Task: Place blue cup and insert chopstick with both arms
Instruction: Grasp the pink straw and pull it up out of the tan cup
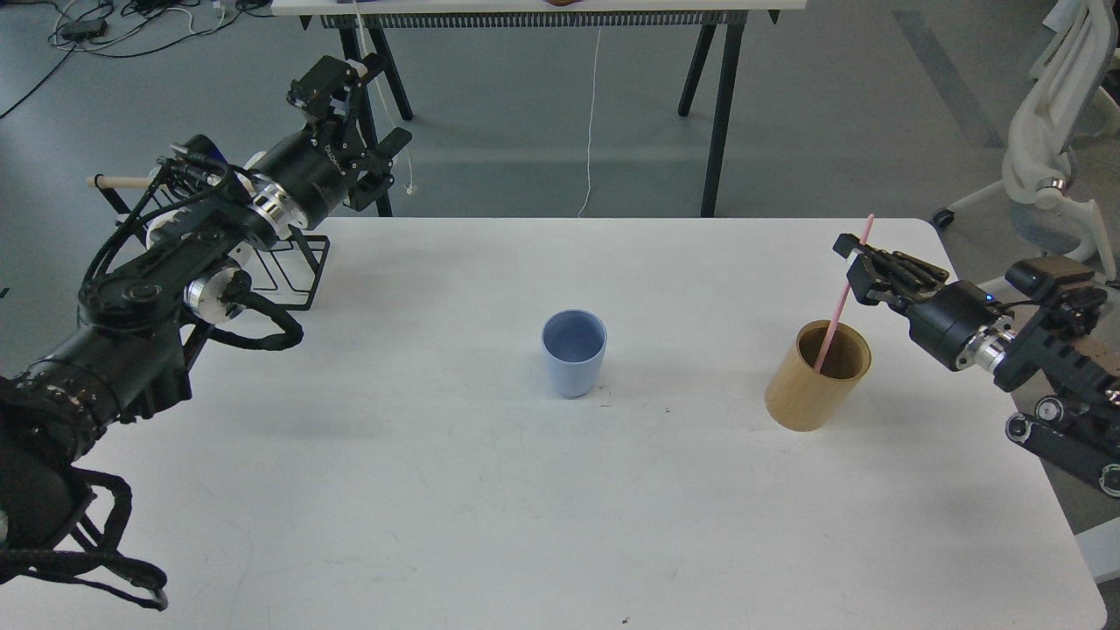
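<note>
A light blue cup [574, 352] stands upright and empty at the middle of the white table [437, 490]. A round wooden holder [815, 376] stands to its right. My right gripper [856, 262] is shut on a pink chopstick [838, 306] above and just right of the holder. The chopstick slants, with its lower end still inside the holder's mouth and its top sticking out above the fingers. My left gripper [354, 109] is open and empty, raised beyond the table's far left corner, far from the cup.
A black wire rack [293, 267] stands at the table's far left edge under my left arm, with a wooden rod [122, 182] behind it. A white chair [1054, 166] is off the far right. Another table's black legs [717, 114] stand behind.
</note>
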You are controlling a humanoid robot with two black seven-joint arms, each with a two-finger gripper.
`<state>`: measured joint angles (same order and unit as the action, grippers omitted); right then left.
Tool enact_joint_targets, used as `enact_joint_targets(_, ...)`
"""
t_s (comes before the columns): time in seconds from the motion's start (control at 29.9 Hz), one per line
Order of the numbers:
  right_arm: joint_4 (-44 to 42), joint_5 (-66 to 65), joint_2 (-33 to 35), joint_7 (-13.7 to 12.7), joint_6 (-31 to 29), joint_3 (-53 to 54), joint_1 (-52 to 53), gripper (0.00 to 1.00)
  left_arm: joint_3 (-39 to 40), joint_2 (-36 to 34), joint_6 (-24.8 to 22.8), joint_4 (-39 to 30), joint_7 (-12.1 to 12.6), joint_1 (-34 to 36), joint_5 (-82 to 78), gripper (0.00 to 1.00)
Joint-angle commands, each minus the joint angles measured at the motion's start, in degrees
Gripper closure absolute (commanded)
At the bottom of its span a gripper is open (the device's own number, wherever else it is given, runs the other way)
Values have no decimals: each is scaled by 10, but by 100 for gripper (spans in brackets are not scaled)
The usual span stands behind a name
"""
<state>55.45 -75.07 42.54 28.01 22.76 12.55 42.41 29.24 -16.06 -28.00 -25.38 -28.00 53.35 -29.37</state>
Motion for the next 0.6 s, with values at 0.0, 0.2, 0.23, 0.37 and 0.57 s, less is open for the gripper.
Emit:
enact_joint_targets(0.0, 47, 4, 50, 0, -4, 7, 28, 100, -1, 2, 0, 1, 0, 0, -1, 1)
enact_joint_targets(0.2, 121, 5, 88, 0, -8, 86, 47, 100, -2, 2, 0, 2, 0, -1, -1, 1)
enact_joint_targets(0.23, 129, 5, 84, 0, -8, 105, 47, 100, -3, 2, 0, 4, 0, -2, -1, 1)
enact_joint_targets(0.37, 133, 4, 12, 0, -7, 145, 50, 100, -3, -5, 0, 8, 0, -21, -2, 1)
enact_joint_targets(0.57, 33, -6, -175, 0, -4, 83, 107, 100, -3, -6, 0, 16, 0, -42, 0, 1)
